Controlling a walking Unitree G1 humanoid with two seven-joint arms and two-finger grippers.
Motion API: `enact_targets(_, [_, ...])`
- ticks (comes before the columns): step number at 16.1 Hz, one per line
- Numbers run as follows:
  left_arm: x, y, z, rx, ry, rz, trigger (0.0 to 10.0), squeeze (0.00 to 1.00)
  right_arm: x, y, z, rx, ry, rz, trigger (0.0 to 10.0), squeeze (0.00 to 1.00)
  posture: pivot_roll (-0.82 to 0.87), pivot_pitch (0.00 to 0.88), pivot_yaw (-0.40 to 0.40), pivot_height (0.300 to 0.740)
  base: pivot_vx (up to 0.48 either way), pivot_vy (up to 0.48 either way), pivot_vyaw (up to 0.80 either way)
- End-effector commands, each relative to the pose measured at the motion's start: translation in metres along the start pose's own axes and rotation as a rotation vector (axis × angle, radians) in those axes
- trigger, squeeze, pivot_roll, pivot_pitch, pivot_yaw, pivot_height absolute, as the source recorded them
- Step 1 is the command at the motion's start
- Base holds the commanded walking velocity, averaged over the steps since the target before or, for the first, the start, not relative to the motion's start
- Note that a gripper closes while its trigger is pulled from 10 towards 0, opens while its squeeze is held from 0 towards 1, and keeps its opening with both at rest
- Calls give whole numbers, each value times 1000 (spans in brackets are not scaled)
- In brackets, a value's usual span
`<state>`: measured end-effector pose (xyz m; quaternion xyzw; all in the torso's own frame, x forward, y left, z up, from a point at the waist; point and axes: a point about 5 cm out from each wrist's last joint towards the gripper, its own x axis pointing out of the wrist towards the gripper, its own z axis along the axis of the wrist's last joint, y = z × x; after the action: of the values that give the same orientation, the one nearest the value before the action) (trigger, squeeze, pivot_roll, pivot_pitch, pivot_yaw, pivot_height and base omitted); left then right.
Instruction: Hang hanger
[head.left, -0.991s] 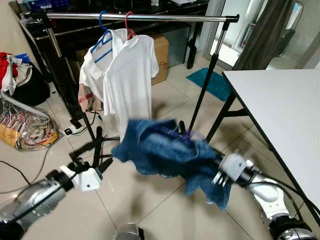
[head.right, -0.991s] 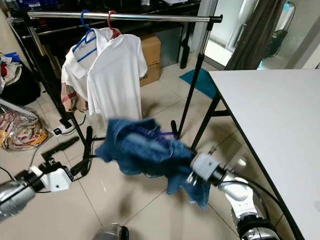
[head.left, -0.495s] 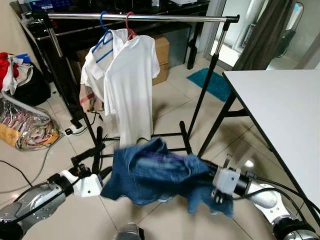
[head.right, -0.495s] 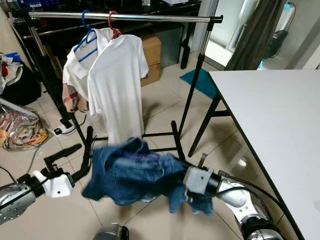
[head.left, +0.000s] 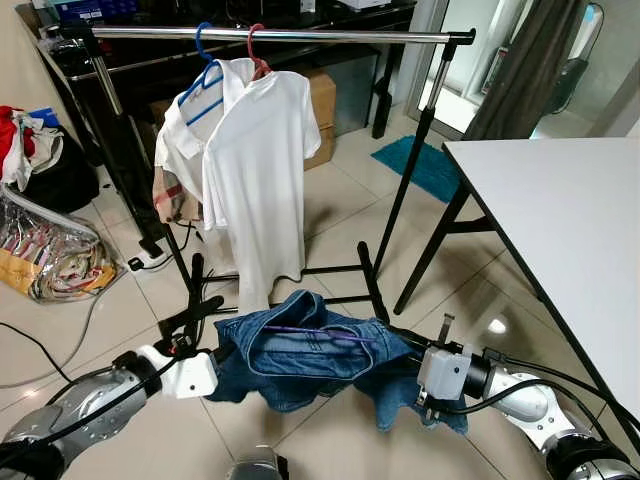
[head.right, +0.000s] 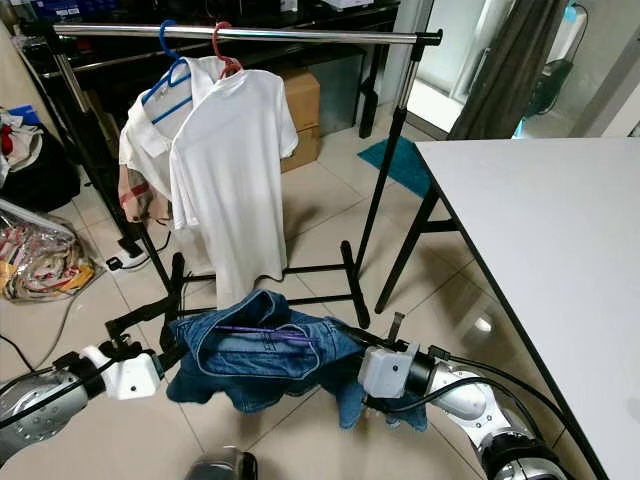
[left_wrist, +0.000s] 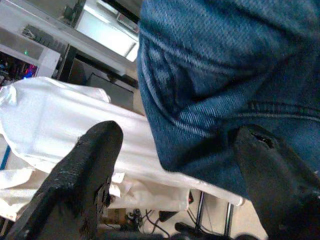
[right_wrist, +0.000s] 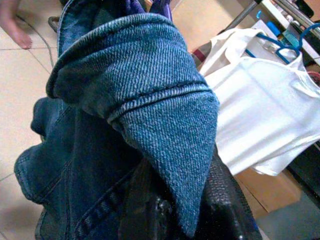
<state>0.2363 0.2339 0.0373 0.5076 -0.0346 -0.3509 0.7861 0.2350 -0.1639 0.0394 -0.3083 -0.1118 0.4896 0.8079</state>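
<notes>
Right gripper (right_wrist: 175, 210): fingers are closing on the denim jacket (head.left: 310, 355), low and near, right of centre; fabric is draping over the fingers in the right wrist view. Left gripper (left_wrist: 175, 185): fingers are standing wide apart, with the jacket's left edge hanging between them; whether they are touching it cannot be told. Jacket: sagging between the two grippers, well above the floor (head.left: 330, 215), below and nearer than the rail. Purple hanger (head.left: 320, 333): lying across the jacket's collar opening. Rail (head.left: 300, 35): spanning the far side on black uprights. White shirt (head.left: 262, 160): hanging from a red hanger (head.left: 257, 45). Second white shirt: hanging on a blue hanger (head.left: 205, 70), just left. Table (head.left: 560, 220): standing at right.
</notes>
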Motion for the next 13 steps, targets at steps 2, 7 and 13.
enact_targets(2, [6, -7, 2, 1, -5, -66, 10000, 0, 4, -6, 7, -67, -45, 15, 9529, 0, 296, 8, -8, 740, 0, 0, 0])
enact_targets(7, [25, -28, 15, -43, -38, -193, 10000, 0, 14, -8, 11, -91, -69, 24, 9490, 0, 286, 8, -1, 740, 0, 0, 0])
enact_targets(13, [41, -29, 20, -69, -33, -215, 10000, 0, 21, -15, 17, -119, -109, 5, 9294, 0, 280, 1, 1, 740, 0, 0, 0])
